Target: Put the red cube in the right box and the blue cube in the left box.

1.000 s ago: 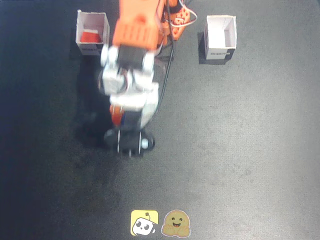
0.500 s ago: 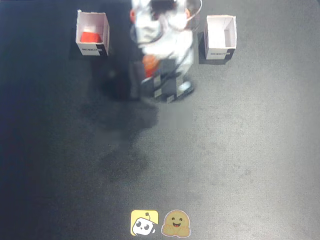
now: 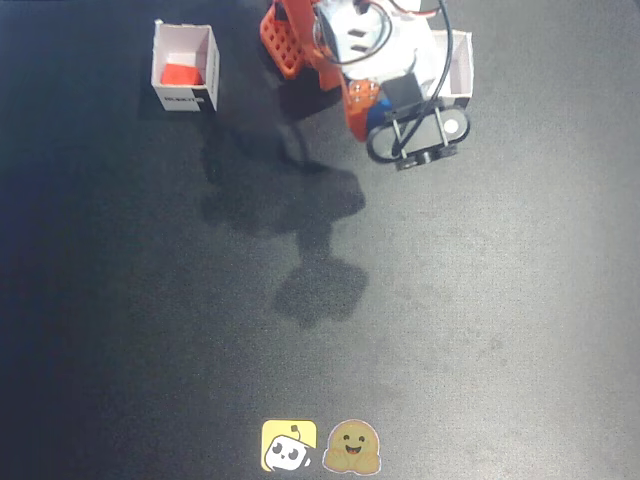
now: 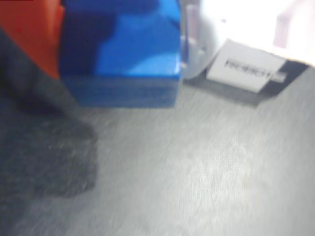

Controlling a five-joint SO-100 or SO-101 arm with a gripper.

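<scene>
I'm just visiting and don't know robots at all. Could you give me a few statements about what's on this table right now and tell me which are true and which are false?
1. A red cube lies inside the white box at the left of the fixed view. True.
2. The blue cube sits on the dark mat, away from the arm. False: the hand holds it, as the wrist view shows.
3. The hand is next to the white box at the right of the fixed view. True.
4. The blue cube is already inside a box. False: it is in the hand, outside the box.
5. Two stickers lie at the bottom edge of the fixed view. True.
</scene>
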